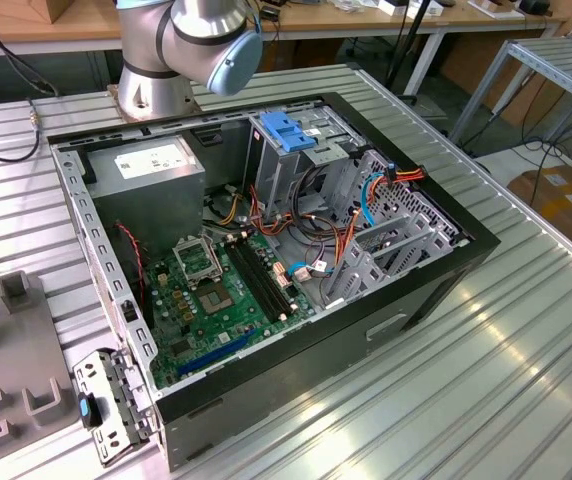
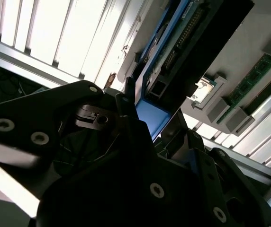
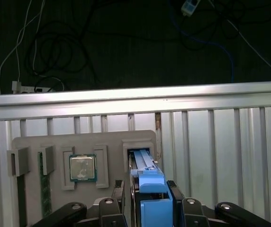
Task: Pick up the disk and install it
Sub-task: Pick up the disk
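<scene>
The disk stands on edge between my gripper's two black fingers; its blue end tab faces the camera. Its blue rail runs down to a slot in the grey holder plate. In the second wrist view the disk shows its blue end and dark circuit side, with the gripper part open around it. I cannot tell whether its far end still sits in the slot. The open computer case lies on the table, with a blue latch on top of its drive cage.
The holder plate also carries a processor chip and memory sticks. In the exterior view, part of the plate lies at the left, by a loose metal bracket. Cables, a motherboard and a grey power supply fill the case.
</scene>
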{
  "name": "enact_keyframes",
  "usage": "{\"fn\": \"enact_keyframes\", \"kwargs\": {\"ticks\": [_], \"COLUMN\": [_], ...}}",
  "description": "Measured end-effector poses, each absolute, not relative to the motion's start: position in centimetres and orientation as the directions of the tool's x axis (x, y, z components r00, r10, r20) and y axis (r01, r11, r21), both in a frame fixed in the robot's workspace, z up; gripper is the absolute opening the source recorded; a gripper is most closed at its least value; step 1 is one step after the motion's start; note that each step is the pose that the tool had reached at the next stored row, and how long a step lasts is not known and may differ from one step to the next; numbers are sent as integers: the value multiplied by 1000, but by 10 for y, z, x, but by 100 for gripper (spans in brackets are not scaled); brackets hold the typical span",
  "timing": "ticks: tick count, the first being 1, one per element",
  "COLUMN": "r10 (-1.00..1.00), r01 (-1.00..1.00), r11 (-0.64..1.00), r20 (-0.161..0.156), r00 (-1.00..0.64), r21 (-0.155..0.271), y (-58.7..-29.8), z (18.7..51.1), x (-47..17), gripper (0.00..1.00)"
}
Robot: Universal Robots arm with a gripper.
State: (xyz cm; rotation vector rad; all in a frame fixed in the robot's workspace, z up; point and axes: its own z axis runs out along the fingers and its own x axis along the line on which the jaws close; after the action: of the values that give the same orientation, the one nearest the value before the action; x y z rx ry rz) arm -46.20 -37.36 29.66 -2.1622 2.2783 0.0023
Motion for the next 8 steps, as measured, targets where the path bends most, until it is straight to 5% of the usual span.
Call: {"fn": "enact_keyframes", "kwargs": {"ticks": [8], "r10": [-999], "r01": [-999], "r11": [51], "r20": [-1], "r00": [-51], "r21": [-2], "y": [-374], "z": [296], "x": [-462], "gripper": [48]}}
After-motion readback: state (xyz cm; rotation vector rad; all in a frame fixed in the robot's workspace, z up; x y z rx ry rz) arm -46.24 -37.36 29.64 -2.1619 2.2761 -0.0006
